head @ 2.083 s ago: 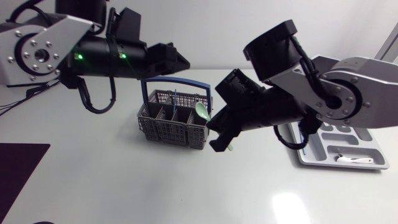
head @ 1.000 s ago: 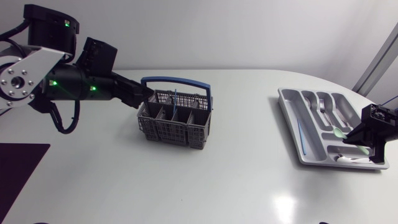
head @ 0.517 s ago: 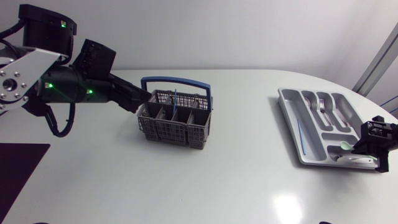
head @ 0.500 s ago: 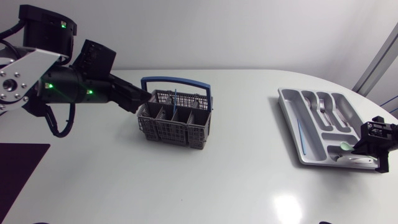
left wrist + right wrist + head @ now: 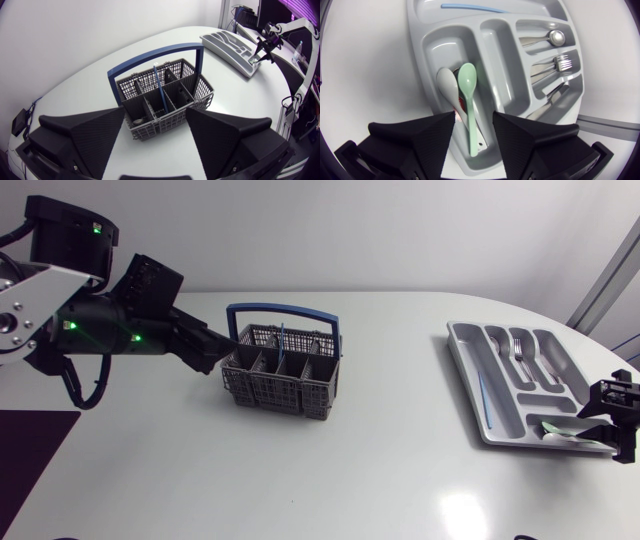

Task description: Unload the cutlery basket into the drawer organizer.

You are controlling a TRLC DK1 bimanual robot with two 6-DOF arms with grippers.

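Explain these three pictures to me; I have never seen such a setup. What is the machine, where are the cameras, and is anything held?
Two robot arms work at a white table. The head view looks down from above: the left arm is by a grey cutlery basket, the right arm by a grey drawer organizer. The other two pictures come from cameras on each arm's wrist; the black wedges at their lower edge are its jaws. Both pairs stand open, holding nothing. A green spoon lies in the organizer beside a white spoon.

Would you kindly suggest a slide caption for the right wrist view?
Open right gripper over the drawer organizer, green spoon lying beside the white spoon in one compartment.
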